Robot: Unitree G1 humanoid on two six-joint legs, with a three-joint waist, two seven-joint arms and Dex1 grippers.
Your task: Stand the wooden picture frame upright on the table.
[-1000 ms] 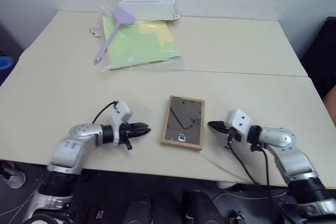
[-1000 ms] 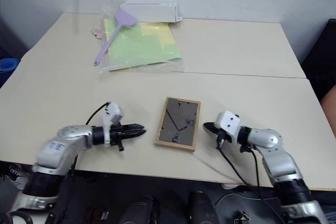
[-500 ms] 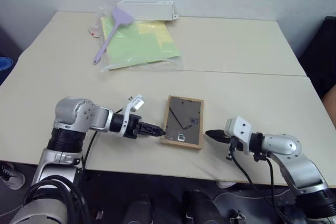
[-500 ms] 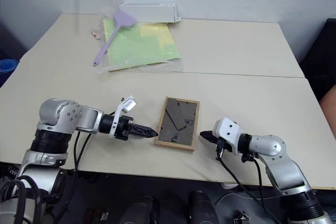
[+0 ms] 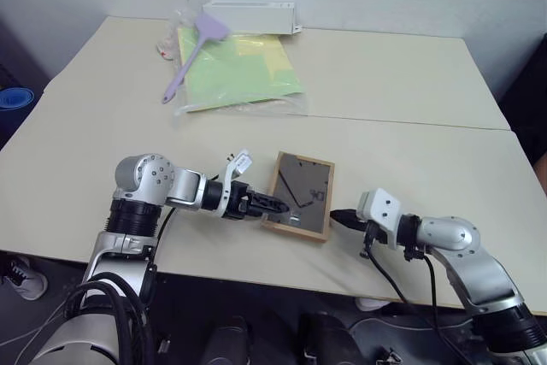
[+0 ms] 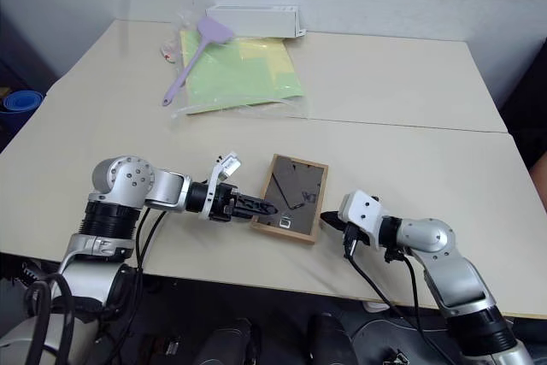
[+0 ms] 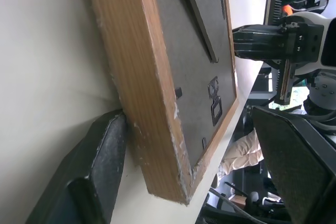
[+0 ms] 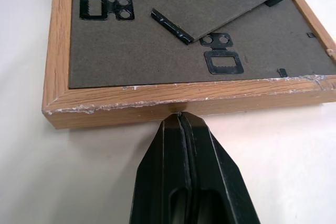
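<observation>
The wooden picture frame (image 5: 300, 193) lies flat on the table (image 5: 410, 83) near its front edge, dark grey back and fold-out stand facing up. My left gripper (image 5: 272, 208) is open at the frame's left side near the front corner. In the left wrist view one finger (image 7: 105, 150) rests on the table against the wooden edge (image 7: 147, 77), and the other finger (image 7: 294, 156) hovers over the grey back. My right gripper (image 5: 338, 215) is shut, and its tip (image 8: 180, 124) touches the frame's right wooden edge (image 8: 173, 100).
A green plastic-wrapped sheet (image 5: 241, 70) with a purple spatula (image 5: 191, 53) on it lies at the back left, and a white box (image 5: 253, 16) stands behind it. A thin seam (image 5: 410, 122) crosses the table. The table's front edge runs just below the frame.
My left gripper has swung right to the frame's left edge, rolled and opened. My right gripper has crept left up to the frame's right edge, still shut. The frame has not moved.
</observation>
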